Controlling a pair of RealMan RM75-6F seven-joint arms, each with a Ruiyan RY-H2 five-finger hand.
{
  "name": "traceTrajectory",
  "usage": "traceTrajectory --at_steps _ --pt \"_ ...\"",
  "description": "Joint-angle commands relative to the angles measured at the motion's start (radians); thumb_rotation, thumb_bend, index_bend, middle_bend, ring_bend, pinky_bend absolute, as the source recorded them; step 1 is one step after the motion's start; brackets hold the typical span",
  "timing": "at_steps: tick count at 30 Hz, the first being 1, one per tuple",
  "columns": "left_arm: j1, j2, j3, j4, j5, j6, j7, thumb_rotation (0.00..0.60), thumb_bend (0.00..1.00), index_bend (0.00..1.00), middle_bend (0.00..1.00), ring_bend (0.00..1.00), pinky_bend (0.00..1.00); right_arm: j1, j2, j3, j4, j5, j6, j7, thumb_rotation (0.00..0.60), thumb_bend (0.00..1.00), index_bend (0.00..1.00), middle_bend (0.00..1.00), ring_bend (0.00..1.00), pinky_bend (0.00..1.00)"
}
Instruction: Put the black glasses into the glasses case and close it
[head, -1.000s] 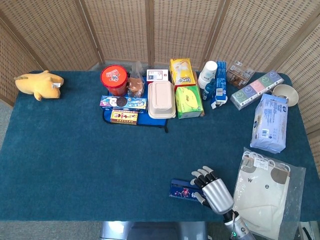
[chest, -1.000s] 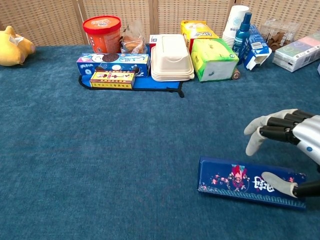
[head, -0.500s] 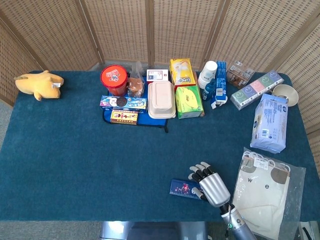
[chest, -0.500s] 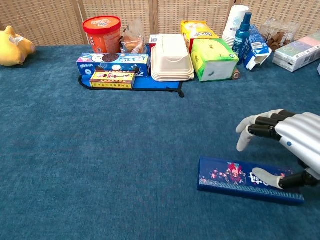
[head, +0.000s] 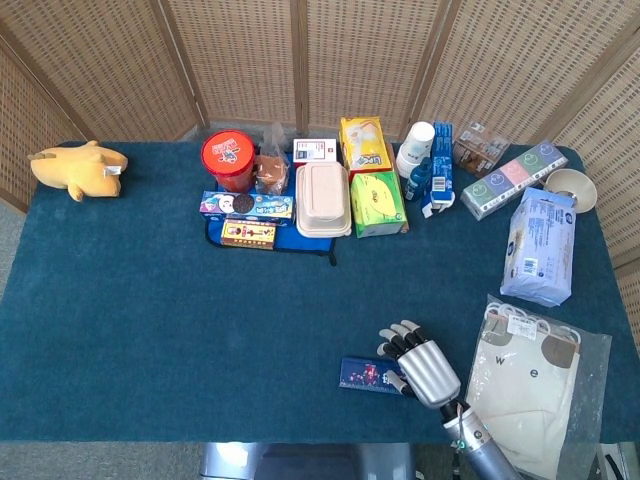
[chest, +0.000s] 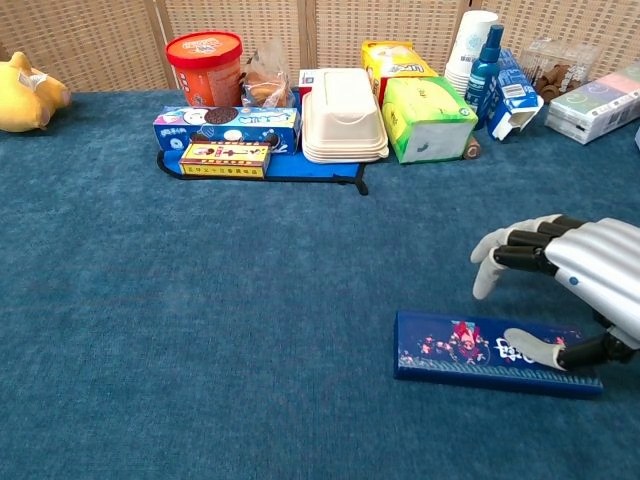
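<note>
Although a woven screen closes off the far side, the largest surface in both views is the desk, covered in blue-green carpet-like cloth. At its near right corner lies a clear plastic bag holding a folded cream cloth item, and beyond that, near the right edge, a pale blue soft pack. Along the far edge stands a cluster of goods: a white lidded food box, a green tissue box, a yellow carton, a red tub, a blue biscuit box and a white cup stack with a blue spray bottle in front. A yellow plush toy sits alone at the far left corner. The glasses case is a long dark blue box with a red floral print, lying flat and closed on the desk near the front edge, right of centre. The right hand is over the right end of the case (silver back uppermost): the thumb rests on the case top, while the other fingers are curled and held apart above the desk just behind the case, not touching it. The black glasses cannot be seen in either view. The left hand appears in neither view.
</note>
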Motion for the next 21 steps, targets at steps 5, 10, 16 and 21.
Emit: traceTrajectory --at_steps 5,10,16,21 --pt "-0.003 0.000 -0.002 -0.008 0.000 -0.003 0.010 0.600 0.30 0.19 0.23 0.09 0.00 -0.004 0.062 -0.022 -0.090 -0.009 0.013 -0.018 0.600 0.32 0.37 0.27 0.20 0.23" --pt "-0.007 -0.004 -0.001 -0.008 -0.001 -0.012 0.013 0.600 0.30 0.19 0.23 0.09 0.00 -0.018 0.118 -0.050 -0.225 0.006 -0.011 -0.102 0.600 0.33 0.32 0.25 0.16 0.22" --pt "-0.011 -0.013 -0.003 0.007 -0.007 -0.026 0.004 0.600 0.30 0.19 0.23 0.09 0.00 -0.025 0.136 -0.069 -0.310 0.050 -0.072 -0.189 0.600 0.33 0.18 0.17 0.09 0.18" --pt "-0.013 -0.019 -0.004 0.023 -0.010 -0.030 -0.007 0.600 0.30 0.18 0.23 0.09 0.00 -0.019 0.139 -0.067 -0.340 0.085 -0.114 -0.243 0.600 0.33 0.10 0.13 0.06 0.17"
